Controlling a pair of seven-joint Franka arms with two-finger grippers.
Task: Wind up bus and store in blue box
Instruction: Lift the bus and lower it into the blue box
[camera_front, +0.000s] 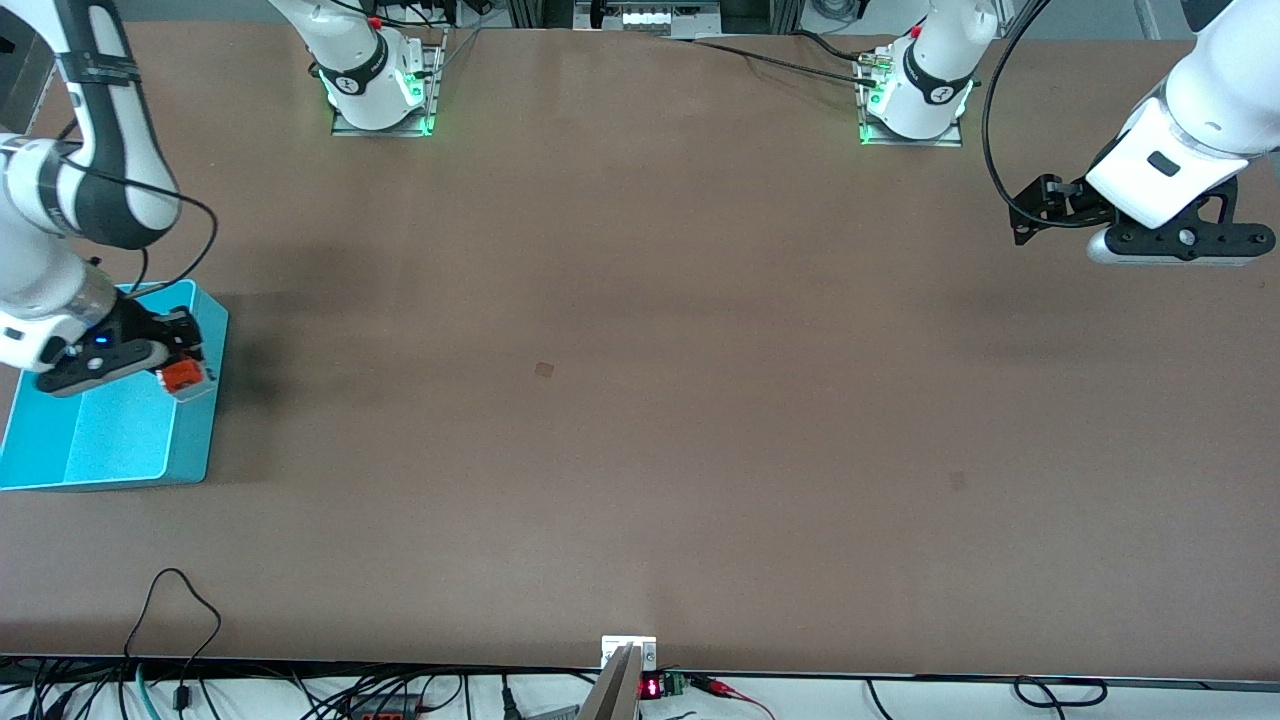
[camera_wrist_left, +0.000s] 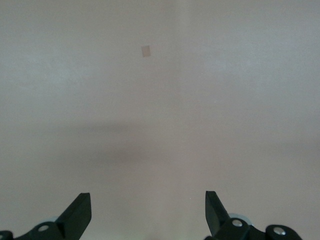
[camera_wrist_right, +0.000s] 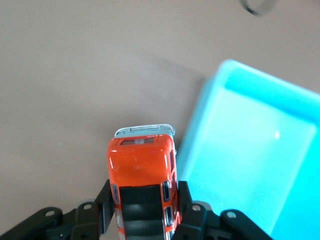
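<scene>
Front view: right gripper (camera_front: 185, 372) clamps the bus (camera_front: 186, 376) over the blue box (camera_front: 110, 440) wall at 9 o'clock; left gripper (camera_front: 1040, 205) waits at 3 o'clock.
Left wrist view: jaws apart over bare table (camera_wrist_left: 160, 100).
Right wrist view: fingers (camera_wrist_right: 182, 200) pinch the bus (camera_wrist_right: 142, 170) sides above the box rim (camera_wrist_right: 200, 110).

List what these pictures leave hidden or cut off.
- Front view: the blue box runs past the picture's edge, and the right arm covers part of it.
- Front view: the bus is half hidden by the right gripper.
- Right wrist view: the bus's rear is cut off by the frame edge.
- No view shows a winding mechanism on the bus.
</scene>
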